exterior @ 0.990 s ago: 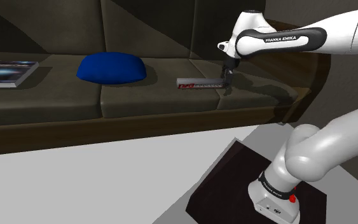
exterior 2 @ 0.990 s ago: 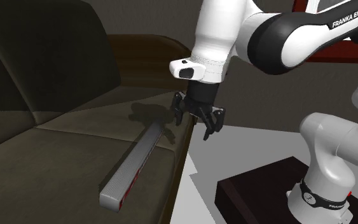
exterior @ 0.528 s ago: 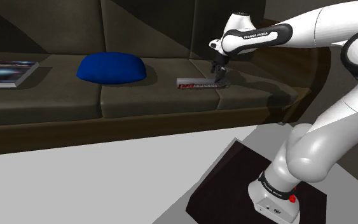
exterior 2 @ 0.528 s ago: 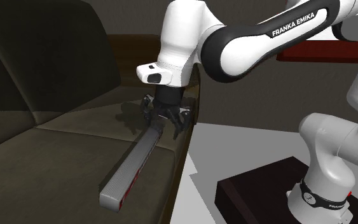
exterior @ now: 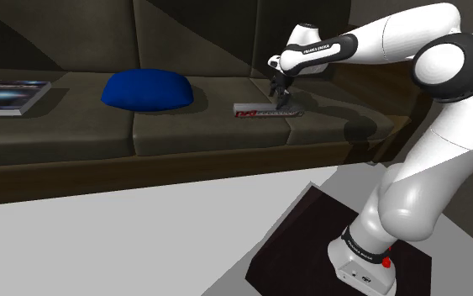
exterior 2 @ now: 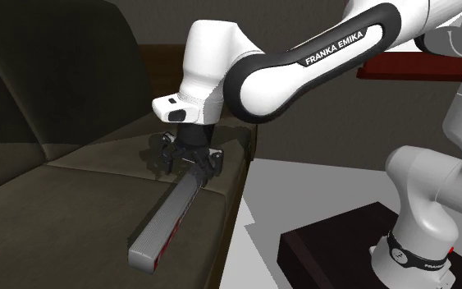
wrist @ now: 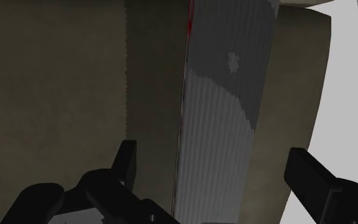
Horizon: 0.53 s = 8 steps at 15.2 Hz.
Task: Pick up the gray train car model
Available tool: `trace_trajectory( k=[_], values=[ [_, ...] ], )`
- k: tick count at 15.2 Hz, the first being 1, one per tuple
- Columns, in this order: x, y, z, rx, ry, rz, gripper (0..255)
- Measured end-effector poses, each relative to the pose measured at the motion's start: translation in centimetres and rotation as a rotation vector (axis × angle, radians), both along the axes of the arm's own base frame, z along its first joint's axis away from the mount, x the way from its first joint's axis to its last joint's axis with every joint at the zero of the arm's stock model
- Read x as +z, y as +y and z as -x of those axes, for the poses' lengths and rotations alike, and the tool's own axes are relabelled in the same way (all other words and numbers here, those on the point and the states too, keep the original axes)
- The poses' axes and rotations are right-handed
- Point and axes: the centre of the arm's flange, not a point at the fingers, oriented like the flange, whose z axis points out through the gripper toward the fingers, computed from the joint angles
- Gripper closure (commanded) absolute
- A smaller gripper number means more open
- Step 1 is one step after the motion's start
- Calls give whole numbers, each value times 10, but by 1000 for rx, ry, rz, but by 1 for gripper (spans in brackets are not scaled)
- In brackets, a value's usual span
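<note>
The gray train car (exterior: 264,110) is a long ribbed box with a red stripe along one side, lying flat on the dark sofa seat (exterior: 201,126) near its front edge. In the second exterior view the train car (exterior 2: 167,217) stretches toward the camera. My gripper (exterior 2: 189,164) hangs open just above the car's far end, pointing down. In the shoulder view the gripper (exterior: 281,92) sits over the car's right end. In the wrist view the train car (wrist: 225,108) runs between the fingers of the gripper (wrist: 215,175), which stand apart on either side without touching it.
A blue cushion (exterior: 148,90) lies on the seat to the shoulder view's left of the car, and a flat book (exterior: 7,95) lies farther left. The sofa's backrest (exterior: 192,34) rises behind. The dark stand (exterior: 344,244) sits on the grey floor.
The arm has swung toward the shoulder view's left and lowered, bringing the gripper from beside the sofa edge to over the train car's end. The fingers stayed open; the car has not moved.
</note>
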Motion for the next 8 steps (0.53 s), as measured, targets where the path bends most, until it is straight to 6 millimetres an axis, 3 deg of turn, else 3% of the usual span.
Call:
trace_trajectory(
  k=[4, 5, 8],
  values=[
    [-21, 1, -2, 2, 0, 0, 0],
    [-22, 1, -2, 2, 0, 0, 255],
    [-23, 2, -1, 1, -1, 0, 255]
  ],
)
